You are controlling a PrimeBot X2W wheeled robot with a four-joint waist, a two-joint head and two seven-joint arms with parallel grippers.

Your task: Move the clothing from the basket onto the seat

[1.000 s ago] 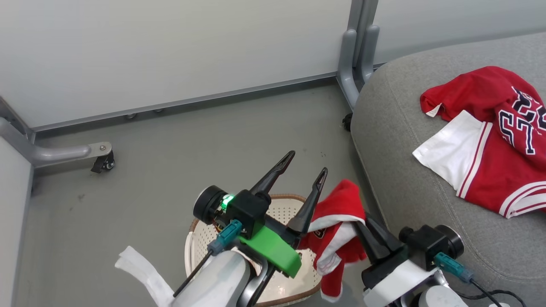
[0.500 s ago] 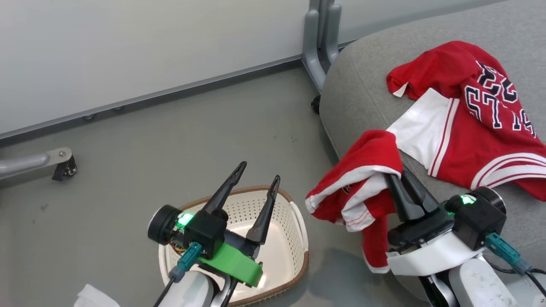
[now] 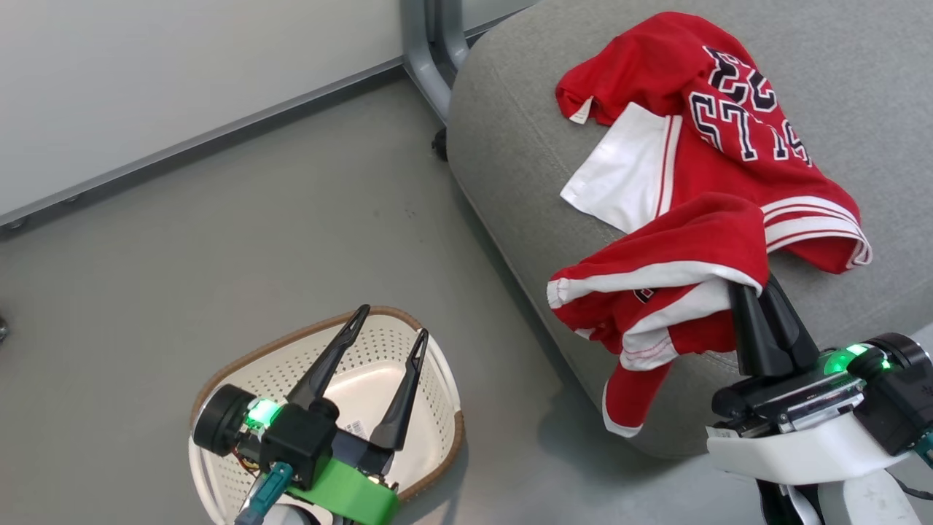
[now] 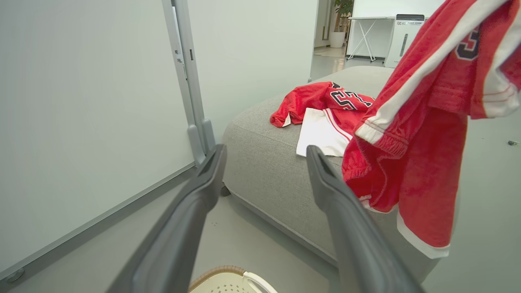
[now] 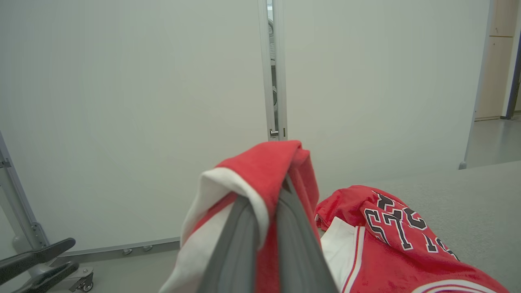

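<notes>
My right gripper (image 3: 745, 290) is shut on a red garment with white stripes (image 3: 656, 292), which hangs over the front edge of the grey seat (image 3: 525, 168). From the right wrist, the cloth (image 5: 264, 167) drapes over both fingers. A second red garment with a white panel and navy lettering (image 3: 714, 124) lies spread on the seat, just beyond the held one. My left gripper (image 3: 392, 322) stands open above the cream basket (image 3: 240, 357), nothing between its fingers. The left wrist view shows the hanging garment (image 4: 411, 162) to the right of the open gripper (image 4: 266, 150).
White partition panels stand behind, with a grey post (image 3: 426, 44) and a castor (image 3: 439, 144) close to the seat's corner. A wheeled partition foot (image 5: 40, 264) sits at the lower left of the right wrist view. Grey floor lies between basket and seat.
The head camera has swung right. My right gripper has carried the striped garment from beside the basket up over the seat's edge. The left gripper stays open over the basket.
</notes>
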